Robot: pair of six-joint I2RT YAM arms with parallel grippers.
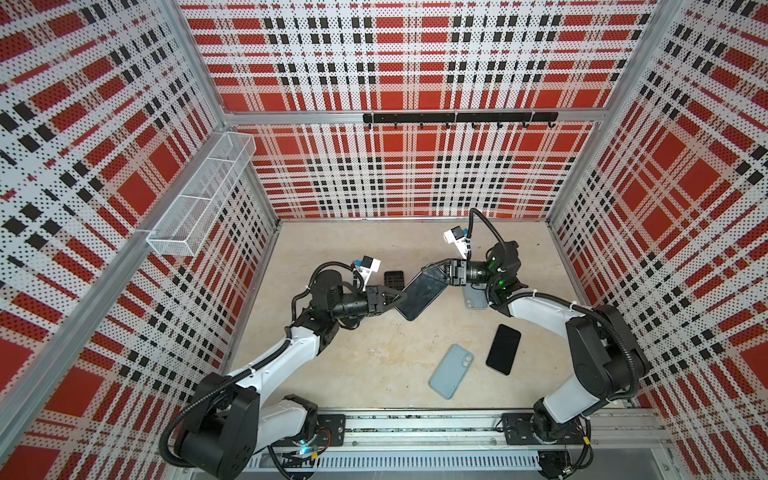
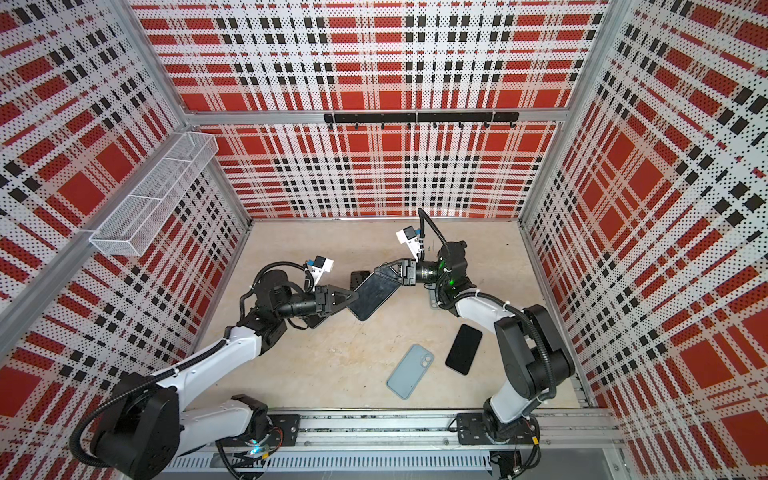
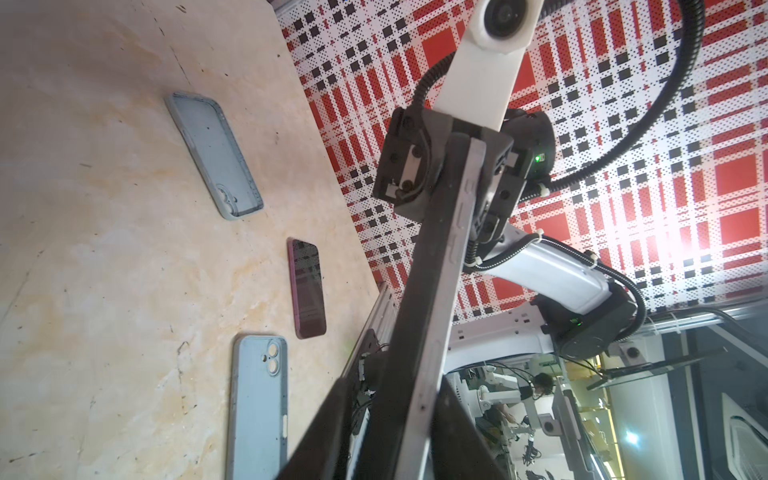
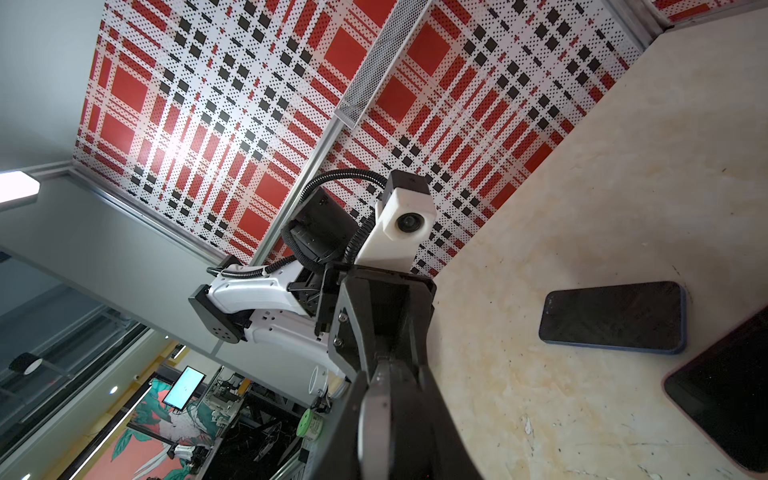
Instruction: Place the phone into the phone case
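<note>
A large dark phone (image 1: 419, 297) with a silver edge (image 3: 459, 237) hangs tilted above the table's middle, between both arms. My right gripper (image 1: 432, 271) is shut on its far end, the jaws pressed on the phone's edge (image 4: 374, 419). At its near end my left gripper (image 1: 401, 300) stands open round it, with a gap showing beside one finger (image 3: 332, 411) in the left wrist view. An empty pale-blue phone case (image 3: 214, 156) lies open side up on the table, half hidden under the right arm in a top view (image 1: 473, 300).
On the table (image 1: 374, 361) lie a pale-blue case or phone, camera side up (image 1: 451, 371), a black phone (image 1: 503, 349), and a small dark phone (image 1: 394, 280) beyond the left gripper. A dark flat thing (image 4: 723, 403) lies under the left gripper. Plaid walls enclose three sides.
</note>
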